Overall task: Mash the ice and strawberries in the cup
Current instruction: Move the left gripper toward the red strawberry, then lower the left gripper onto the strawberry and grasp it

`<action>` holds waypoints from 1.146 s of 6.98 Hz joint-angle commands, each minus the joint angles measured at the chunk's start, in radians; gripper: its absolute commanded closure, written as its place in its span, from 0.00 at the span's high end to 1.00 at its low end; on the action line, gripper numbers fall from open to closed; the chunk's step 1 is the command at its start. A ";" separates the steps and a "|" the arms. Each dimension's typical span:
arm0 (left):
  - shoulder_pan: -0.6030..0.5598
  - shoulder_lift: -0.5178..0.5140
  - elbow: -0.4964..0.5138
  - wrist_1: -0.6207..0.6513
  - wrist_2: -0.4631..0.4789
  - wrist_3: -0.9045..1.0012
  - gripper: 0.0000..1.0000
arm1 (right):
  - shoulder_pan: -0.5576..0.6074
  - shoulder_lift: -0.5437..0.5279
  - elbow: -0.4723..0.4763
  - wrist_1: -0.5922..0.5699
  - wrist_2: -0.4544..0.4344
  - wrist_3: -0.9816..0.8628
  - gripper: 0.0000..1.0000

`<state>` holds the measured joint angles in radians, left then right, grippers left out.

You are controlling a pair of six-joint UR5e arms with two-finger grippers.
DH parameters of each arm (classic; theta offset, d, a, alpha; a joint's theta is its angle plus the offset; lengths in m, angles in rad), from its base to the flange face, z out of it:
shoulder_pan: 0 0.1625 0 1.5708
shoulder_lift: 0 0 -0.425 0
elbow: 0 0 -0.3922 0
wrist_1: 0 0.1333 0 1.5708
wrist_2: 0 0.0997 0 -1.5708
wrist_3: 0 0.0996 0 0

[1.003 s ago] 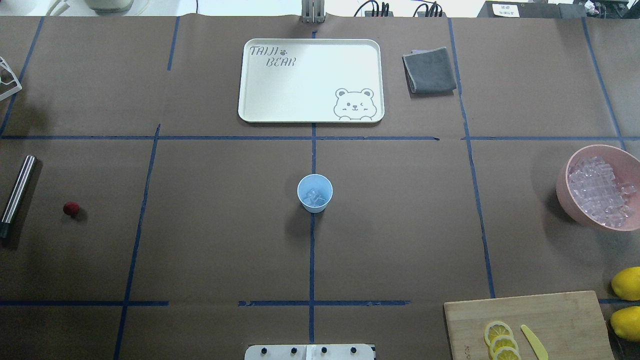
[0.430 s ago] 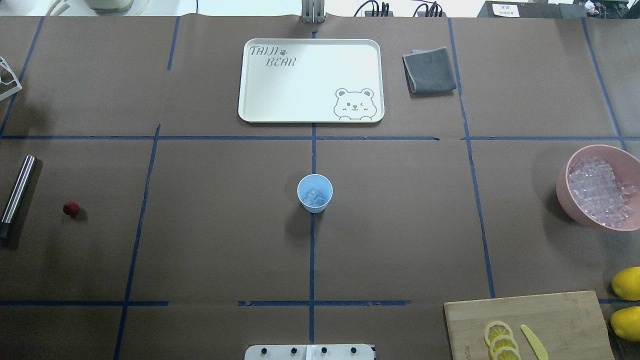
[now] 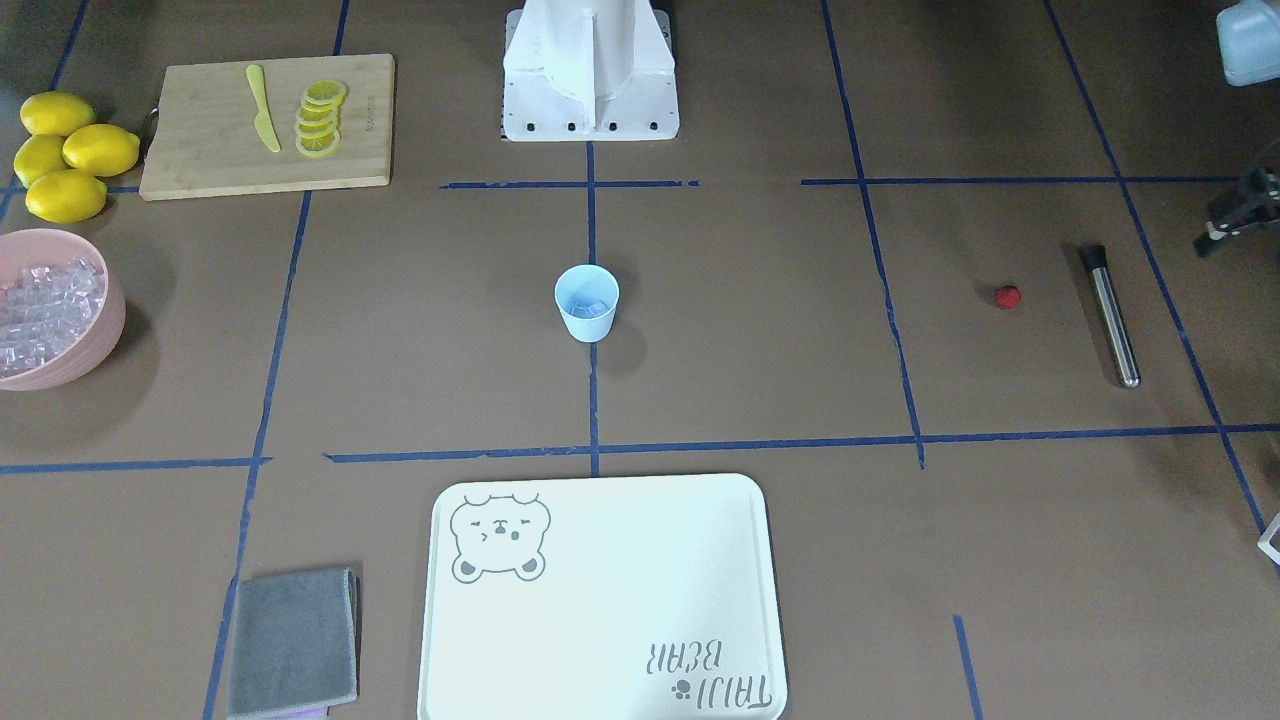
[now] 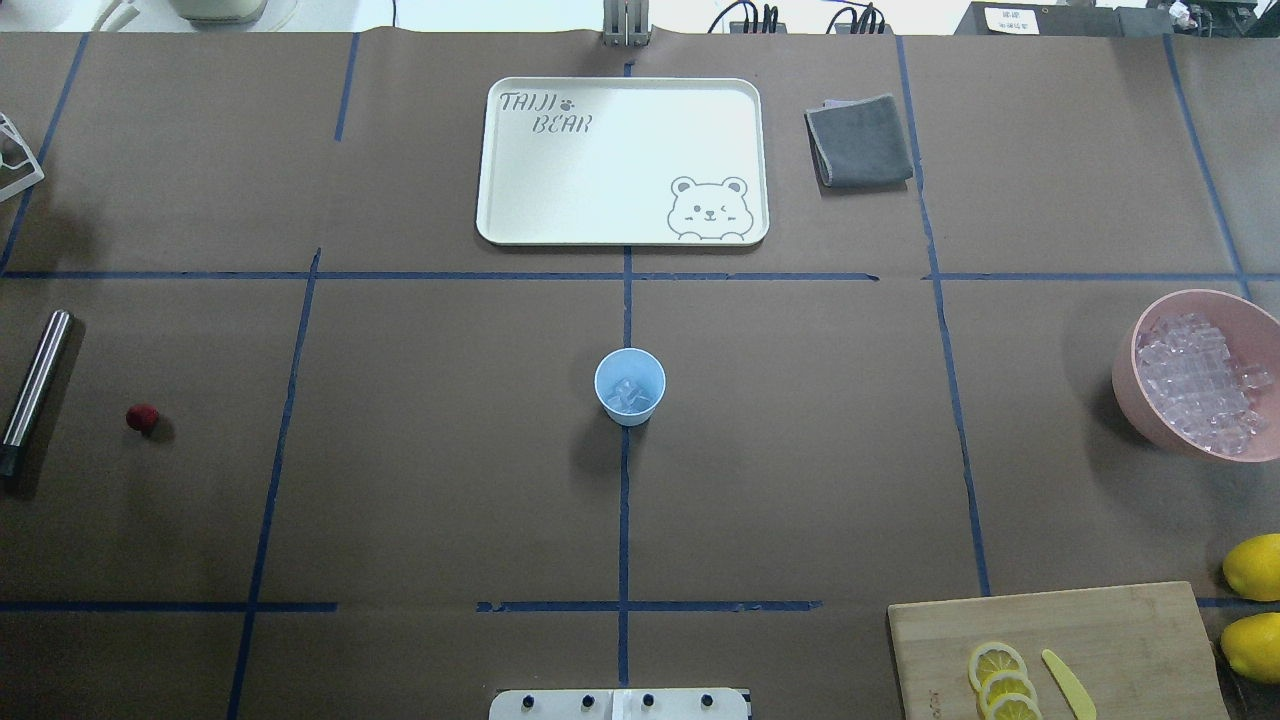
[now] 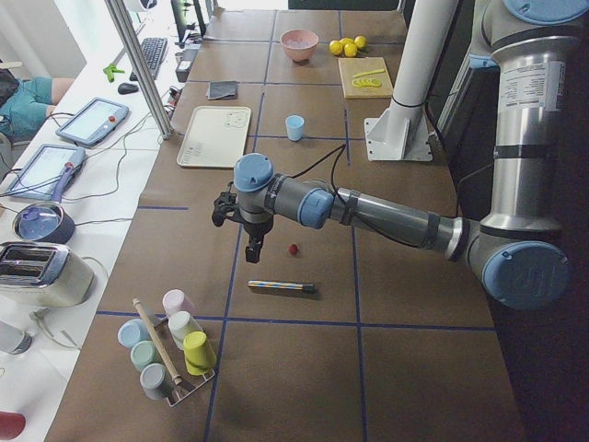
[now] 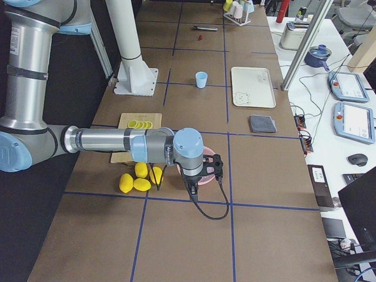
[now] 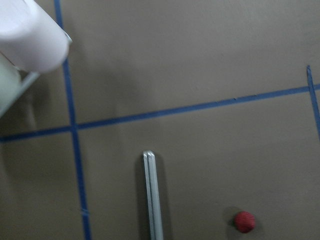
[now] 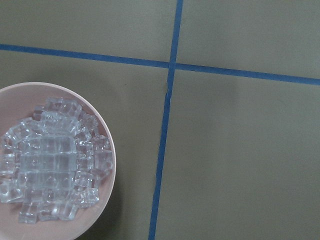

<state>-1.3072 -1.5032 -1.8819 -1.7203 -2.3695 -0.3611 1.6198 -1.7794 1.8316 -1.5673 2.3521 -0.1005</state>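
- Left claw (image 5: 254,247) hangs over the slim steel rod (image 4: 35,390) and the small round red strawberry (image 4: 142,418), both lying loose on the brown counter (image 4: 450,480); probably poised for a pick. Whether its fingers are apart or together cannot be told.
- Small light blue plastic cup (image 4: 629,385) stands upright at the centre, within either arm's reach. Clear ice pieces (image 4: 628,394) are inside; the berry is not yet in.
- Right claw (image 6: 191,187) hovers by the round pink plastic bowl (image 4: 1135,400) of ice; its state likewise cannot be told.

Brown-papered table (image 4: 450,480) carries cup (image 4: 630,417), tray (image 4: 620,160), cloth (image 4: 860,140), bowl (image 4: 1125,385), board (image 4: 1100,640), strawberry (image 4: 142,417), rod (image 4: 35,390).
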 commanded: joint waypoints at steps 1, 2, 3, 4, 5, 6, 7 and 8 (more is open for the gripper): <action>0.199 0.085 -0.029 -0.278 0.127 -0.346 1.00 | 0.000 0.000 0.000 0.001 0.001 0.001 0.99; 0.297 0.084 -0.031 -0.323 0.191 -0.446 1.00 | 0.000 0.001 0.000 0.003 0.000 0.001 0.99; 0.372 0.084 -0.031 -0.329 0.257 -0.505 1.00 | 0.000 0.000 0.000 0.001 -0.001 0.001 0.99; 0.406 0.083 -0.023 -0.331 0.269 -0.510 1.00 | 0.000 0.000 0.000 0.003 -0.001 0.001 0.99; 0.423 0.083 -0.016 -0.332 0.271 -0.512 1.00 | 0.000 0.000 0.000 0.003 0.001 0.001 0.99; 0.425 0.081 -0.013 -0.334 0.286 -0.510 1.00 | 0.000 0.000 0.000 0.003 0.001 0.001 0.99; 0.436 0.074 0.007 -0.335 0.306 -0.510 1.00 | 0.000 0.000 0.000 0.003 0.001 0.002 0.99; 0.444 0.051 0.068 -0.402 0.306 -0.510 1.00 | 0.000 0.000 -0.002 0.001 0.001 0.001 0.99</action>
<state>-0.8744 -1.4325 -1.8669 -2.0711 -2.0720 -0.8710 1.6199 -1.7794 1.8313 -1.5650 2.3531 -0.0990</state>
